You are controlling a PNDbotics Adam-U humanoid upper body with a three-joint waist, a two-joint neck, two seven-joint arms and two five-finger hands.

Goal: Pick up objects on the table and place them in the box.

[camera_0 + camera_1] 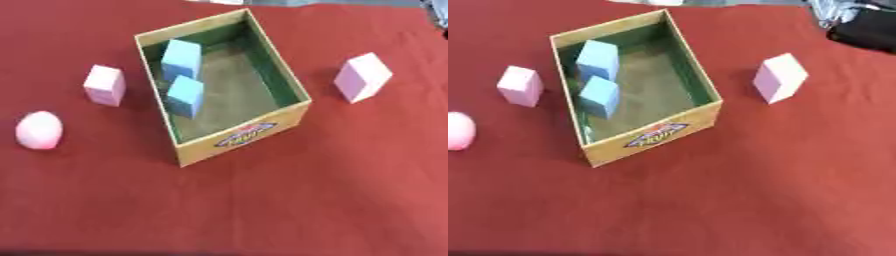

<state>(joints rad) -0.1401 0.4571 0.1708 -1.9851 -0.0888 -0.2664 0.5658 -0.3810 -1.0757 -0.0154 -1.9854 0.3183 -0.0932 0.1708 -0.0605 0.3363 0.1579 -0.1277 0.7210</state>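
Left eye view: cardboard box point(241, 137), blue blocks point(182, 57).

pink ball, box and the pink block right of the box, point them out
pink ball point(38, 130), left eye view, middle of its surface
box point(249, 134), left eye view, front wall label
right pink block point(362, 77), left eye view, front face

Box point(658, 136) holds two blue blocks point(598, 60) — upright.

Red-covered tabletop point(332, 190) fills the view. An open cardboard box point(241, 140) sits at centre, angled. Left of it stands a pink block point(104, 85), with a pink ball point(39, 130) nearer the left edge. Another pink block point(361, 77) stands to the right, tilted.
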